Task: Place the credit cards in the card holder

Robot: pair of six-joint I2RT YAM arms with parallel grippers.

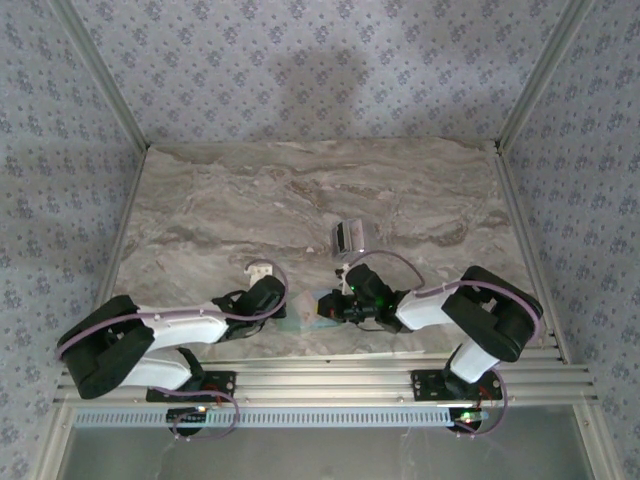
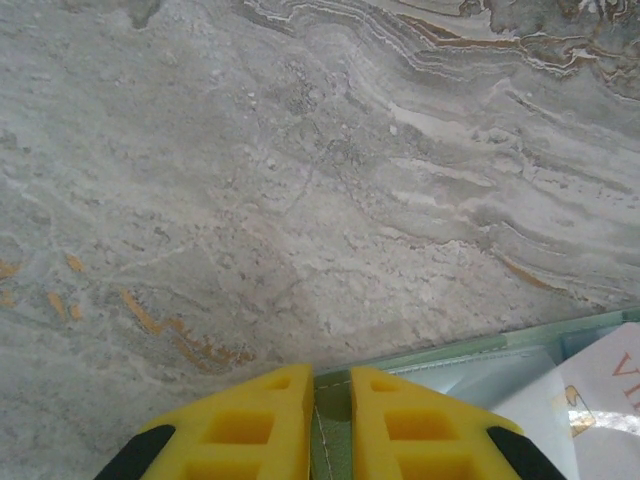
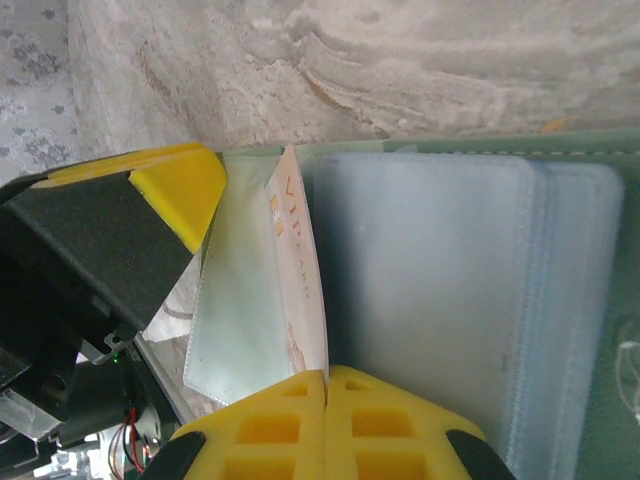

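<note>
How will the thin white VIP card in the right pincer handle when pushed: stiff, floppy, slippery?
Probably stiff: the thin white VIP card stands straight and unbent on edge from the right pincer. Likely slick against the sage-green card holder's glossy clear sleeve, so it may skid.

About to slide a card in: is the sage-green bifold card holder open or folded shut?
Open: the sage-green bifold card holder lies spread, its clear inner sleeves showing.

Robot test booth: marble-look table (image 1: 200,200), aluminium rail (image 1: 330,375) (wallpapered walls (image 1: 300,60)).
</note>
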